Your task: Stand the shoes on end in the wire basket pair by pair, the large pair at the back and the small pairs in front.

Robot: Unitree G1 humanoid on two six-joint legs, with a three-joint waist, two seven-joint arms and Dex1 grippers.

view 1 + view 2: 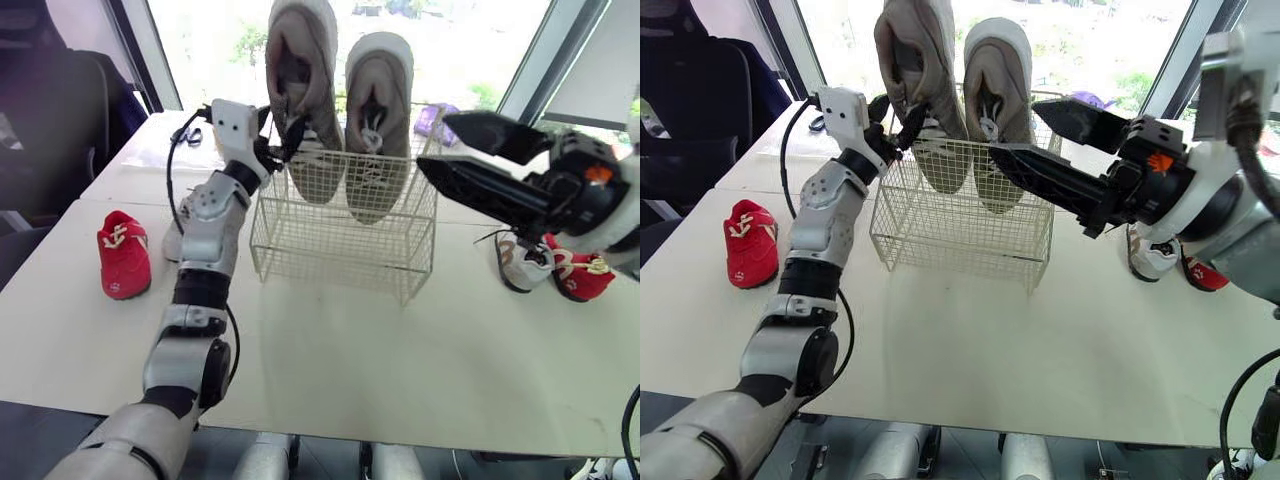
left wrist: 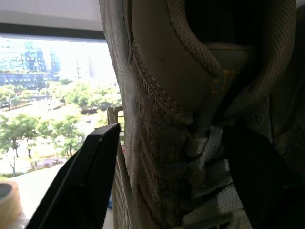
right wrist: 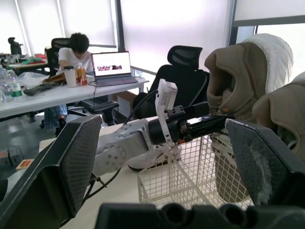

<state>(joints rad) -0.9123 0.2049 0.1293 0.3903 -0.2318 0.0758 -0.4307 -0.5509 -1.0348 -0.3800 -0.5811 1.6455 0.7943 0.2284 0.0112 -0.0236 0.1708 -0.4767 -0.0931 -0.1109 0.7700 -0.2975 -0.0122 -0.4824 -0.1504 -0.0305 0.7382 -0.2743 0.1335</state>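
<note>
While L gripper (image 1: 285,138) opens around the lace side of the left large shoe (image 1: 300,70), on end beside its mate (image 1: 378,110) at the back of the wire basket (image 1: 340,255), seat the toe firmly (it looks slightly tilted). R gripper (image 1: 432,142) hovers near the basket, fingers spread, empty; small red shoe (image 1: 124,255) waits on the table (image 1: 400,350).

Left large shoe (image 1: 305,90) top off-frame

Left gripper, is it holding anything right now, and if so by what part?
No: the left gripper is open around the left grey shoe, which stands in the wire basket, at its side wall beside the laces.
</note>
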